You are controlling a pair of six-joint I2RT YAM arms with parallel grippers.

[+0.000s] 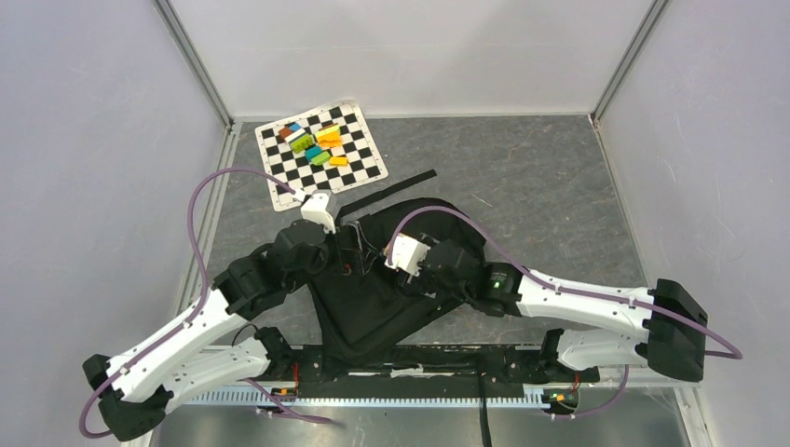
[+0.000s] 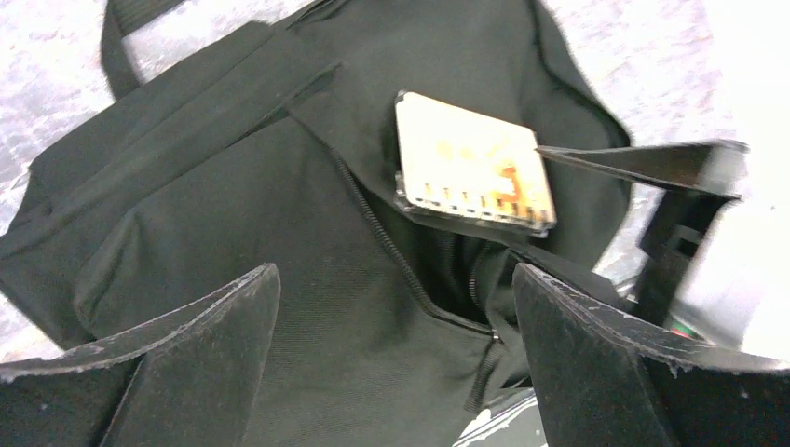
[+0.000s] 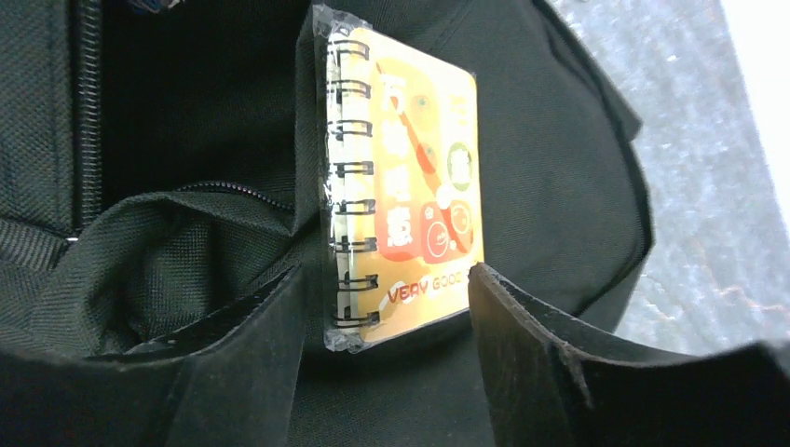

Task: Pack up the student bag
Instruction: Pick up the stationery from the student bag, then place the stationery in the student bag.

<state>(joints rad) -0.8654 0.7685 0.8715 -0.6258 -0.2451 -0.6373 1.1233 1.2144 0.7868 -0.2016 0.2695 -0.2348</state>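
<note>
The student bag (image 1: 373, 312) is a black backpack lying flat on the table between the arms, with its zip opening (image 2: 438, 270) gaping. A small yellow spiral notebook (image 3: 410, 177) in clear wrap lies on the bag at the edge of that opening (image 2: 470, 172). My right gripper (image 3: 387, 275) is open, and its fingertips straddle the notebook's near end without pressing it. My left gripper (image 2: 396, 279) is wide open over the bag's front panel, with the zip running between its fingers and the notebook just beyond. A right finger (image 2: 652, 163) shows beside the notebook.
A checkered mat (image 1: 363, 168) with several small coloured blocks (image 1: 317, 144) lies at the back left. One bag strap (image 1: 387, 191) stretches past its near corner. Pale walls close in the grey tabletop (image 1: 531, 186) on three sides.
</note>
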